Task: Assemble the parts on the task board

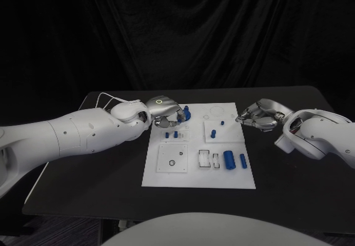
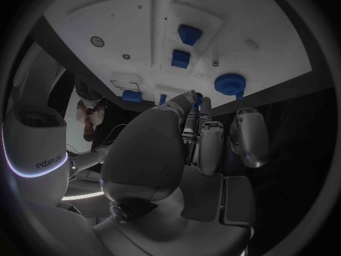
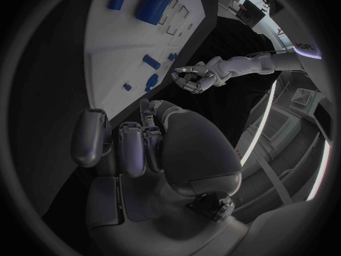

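Fingers on our left hand (image 1: pixel 164 109) curl inward over the far left corner of the task board (image 1: pixel 198 174); whether they hold anything, we cannot tell. Our right hand (image 1: pixel 259 116) hovers curled and empty off the board's right edge. Two blue cylinders (image 1: pixel 235 160) lie side by side near its front.

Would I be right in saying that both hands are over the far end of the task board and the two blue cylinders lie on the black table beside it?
Not quite: the two blue cylinders lie on the white task board itself, near its right edge, not on the black table, as the head view shows. The left hand and right hand are indeed at the board's far end.
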Available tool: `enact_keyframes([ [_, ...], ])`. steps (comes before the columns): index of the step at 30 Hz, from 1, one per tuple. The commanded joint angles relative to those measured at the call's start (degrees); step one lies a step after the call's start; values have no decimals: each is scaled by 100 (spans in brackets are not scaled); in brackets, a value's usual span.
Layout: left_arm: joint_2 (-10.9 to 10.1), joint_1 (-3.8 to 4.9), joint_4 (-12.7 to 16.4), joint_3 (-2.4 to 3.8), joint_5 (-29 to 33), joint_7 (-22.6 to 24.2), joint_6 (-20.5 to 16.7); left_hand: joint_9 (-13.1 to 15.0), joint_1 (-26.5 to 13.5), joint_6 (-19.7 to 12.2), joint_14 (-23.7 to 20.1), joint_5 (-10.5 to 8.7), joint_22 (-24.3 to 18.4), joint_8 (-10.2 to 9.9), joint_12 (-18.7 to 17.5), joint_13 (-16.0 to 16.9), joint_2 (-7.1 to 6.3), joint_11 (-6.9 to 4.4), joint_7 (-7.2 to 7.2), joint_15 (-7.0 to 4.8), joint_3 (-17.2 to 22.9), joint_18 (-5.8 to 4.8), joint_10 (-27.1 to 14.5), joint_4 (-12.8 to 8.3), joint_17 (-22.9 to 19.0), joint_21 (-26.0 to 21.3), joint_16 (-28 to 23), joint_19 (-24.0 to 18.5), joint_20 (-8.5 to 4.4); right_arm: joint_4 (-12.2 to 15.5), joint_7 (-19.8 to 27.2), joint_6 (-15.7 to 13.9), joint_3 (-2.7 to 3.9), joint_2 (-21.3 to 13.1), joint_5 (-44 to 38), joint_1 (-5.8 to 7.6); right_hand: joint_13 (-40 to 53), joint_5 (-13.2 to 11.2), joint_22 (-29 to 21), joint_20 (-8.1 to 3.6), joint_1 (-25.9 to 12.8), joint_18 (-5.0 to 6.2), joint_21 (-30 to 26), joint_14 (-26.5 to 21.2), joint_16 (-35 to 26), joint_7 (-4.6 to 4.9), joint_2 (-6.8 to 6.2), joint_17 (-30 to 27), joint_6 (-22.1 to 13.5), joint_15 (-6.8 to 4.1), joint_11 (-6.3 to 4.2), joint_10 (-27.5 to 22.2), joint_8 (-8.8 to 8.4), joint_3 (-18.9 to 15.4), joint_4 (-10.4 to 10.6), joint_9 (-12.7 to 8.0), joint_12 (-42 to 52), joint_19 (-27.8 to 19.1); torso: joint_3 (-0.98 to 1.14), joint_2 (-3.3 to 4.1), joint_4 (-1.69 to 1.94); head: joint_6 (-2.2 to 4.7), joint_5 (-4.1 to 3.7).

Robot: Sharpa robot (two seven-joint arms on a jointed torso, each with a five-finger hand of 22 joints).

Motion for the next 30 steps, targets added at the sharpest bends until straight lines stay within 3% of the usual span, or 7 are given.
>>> enact_keyframes([
  [1,-56,17,30,-6,-24,-90,200,-8,39,-22,23,-30,959,-39,-10,-11,2,-46,-3,-1,-9,-62,61,-13,-3,-13,1,11,-9,7,-72,-7,5,0,-19,-16,502,30,467,0,-59,69,-14,221,-22,7,-12,140,10,16,8,-34,18,2,-23,9,-21,-26,15,-5,17,0,-20],
  [5,-112,8,21,-13,-24,-127,251,-13,28,-35,5,-59,950,-52,-21,-13,1,-39,3,4,-19,-57,58,-6,-40,-42,-19,-6,-8,4,-68,-22,5,-3,-19,-22,482,31,455,0,-64,75,-40,214,-36,8,-16,118,-4,16,8,-50,11,5,-27,7,-33,-35,10,-5,48,0,-32],
  [13,-132,-26,-52,-17,-24,-205,311,-18,23,-46,-6,-70,947,-63,-25,-13,-9,-35,5,7,-29,-55,70,-8,-62,-57,-31,-14,-7,-14,-69,-18,4,8,-19,-28,485,32,459,0,-64,73,-33,218,-24,9,-17,137,-14,15,9,-48,6,8,-30,5,-31,-32,-22,12,31,0,-7],
  [21,-65,-50,-194,-18,-24,-288,365,-23,23,-57,-16,-80,943,-74,-27,-13,-9,-30,8,10,-31,-53,84,-8,-80,-72,-42,-23,-5,-24,-73,7,4,25,-19,-40,481,33,461,0,-65,72,-30,220,-21,10,-16,142,-16,15,9,-51,5,10,-31,5,-34,-31,-9,1,16,0,11],
  [30,97,-163,-424,-17,-24,-306,346,-27,22,-65,-17,-90,941,-82,-29,-13,-5,-26,11,13,-32,-52,94,-7,-80,-80,-43,-27,-4,-26,-70,18,5,29,-19,-52,481,33,461,0,-65,72,-30,220,-21,10,-16,142,-16,15,9,-51,5,10,-31,5,-34,-31,-9,13,-8,0,32],
])
